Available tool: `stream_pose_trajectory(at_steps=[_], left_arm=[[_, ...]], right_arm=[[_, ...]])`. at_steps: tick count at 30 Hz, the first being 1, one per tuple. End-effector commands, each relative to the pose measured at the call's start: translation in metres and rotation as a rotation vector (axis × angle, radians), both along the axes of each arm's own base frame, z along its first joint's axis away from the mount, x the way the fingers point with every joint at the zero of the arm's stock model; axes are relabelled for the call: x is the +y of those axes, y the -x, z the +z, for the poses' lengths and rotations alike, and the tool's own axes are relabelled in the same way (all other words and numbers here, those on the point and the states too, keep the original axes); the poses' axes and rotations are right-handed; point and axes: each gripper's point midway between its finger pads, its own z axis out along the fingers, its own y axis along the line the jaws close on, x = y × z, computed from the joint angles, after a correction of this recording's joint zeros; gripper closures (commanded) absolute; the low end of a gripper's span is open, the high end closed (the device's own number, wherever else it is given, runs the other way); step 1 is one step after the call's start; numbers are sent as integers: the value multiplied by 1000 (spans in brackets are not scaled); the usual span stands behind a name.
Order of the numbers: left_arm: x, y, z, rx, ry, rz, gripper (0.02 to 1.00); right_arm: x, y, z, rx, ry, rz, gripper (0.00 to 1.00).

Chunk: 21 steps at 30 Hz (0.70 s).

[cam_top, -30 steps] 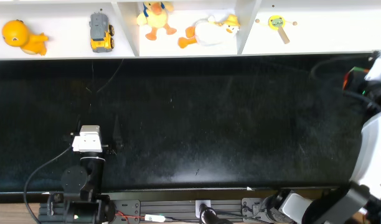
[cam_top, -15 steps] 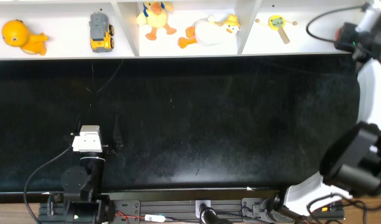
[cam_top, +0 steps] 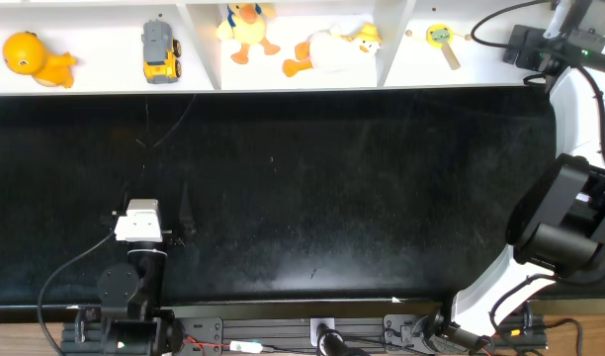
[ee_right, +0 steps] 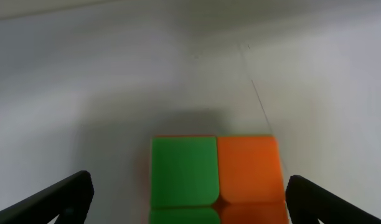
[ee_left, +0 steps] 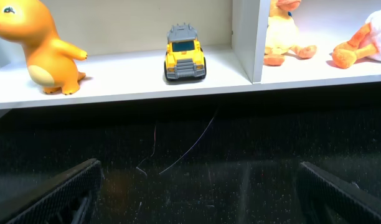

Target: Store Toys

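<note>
1. Putting the cube (ee_right: 215, 177) away looks like the step now. It's a toy block w/ green and orange squares. It sits on the white shelf (ee_right: 116, 68) floor, at the shelf's right end, where the right arm reaches.
2. Right gripper (ee_right: 187, 182) is wide open, not squeezing. The cube lies btw its 2 fingers, closer to one side. Can't tell if it touches that finger.
3. Nxt move, I think: pull the right arm straight back out w/ fingers kept open, and don't bump the cube.
4. Left gripper (ee_left: 200, 165) is wide open too and holds nothing. It sits low over the black table (ee_left: 197, 143), facing the yellow truck (ee_left: 185, 53) and orange toy (ee_left: 41, 50) on the shelf.
5. Other toys are on the shelf already, so the job looks nearly done.
</note>
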Motion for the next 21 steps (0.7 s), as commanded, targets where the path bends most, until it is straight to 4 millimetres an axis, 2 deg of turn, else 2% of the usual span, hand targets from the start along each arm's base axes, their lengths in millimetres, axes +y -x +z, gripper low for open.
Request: stream_pose_trajectory(at_steps=[1, 3, 5, 10, 16, 19, 21], left_arm=[[-3, 1, 2, -9, 14, -15, 20], [-3, 1, 2, -8, 14, -15, 20], [-3, 1, 2, -9, 14, -14, 20], [-3, 1, 2, -9, 14, -15, 20], [-3, 1, 2, -9, 14, -15, 20], [-3, 1, 2, -9, 14, -15, 20], [-3, 1, 2, -9, 14, -15, 20]], right_arm=[[-3, 12, 43, -51, 42, -30, 5], [-1, 25, 43, -37, 50, -41, 5], [0, 43, 33, -6, 59, -58, 7], [12, 106, 4, 93, 62, -92, 7], [41, 176, -16, 102, 47, -82, 5], [62, 194, -25, 30, 24, -38, 5], [84, 199, -27, -48, -4, 27, 7]])
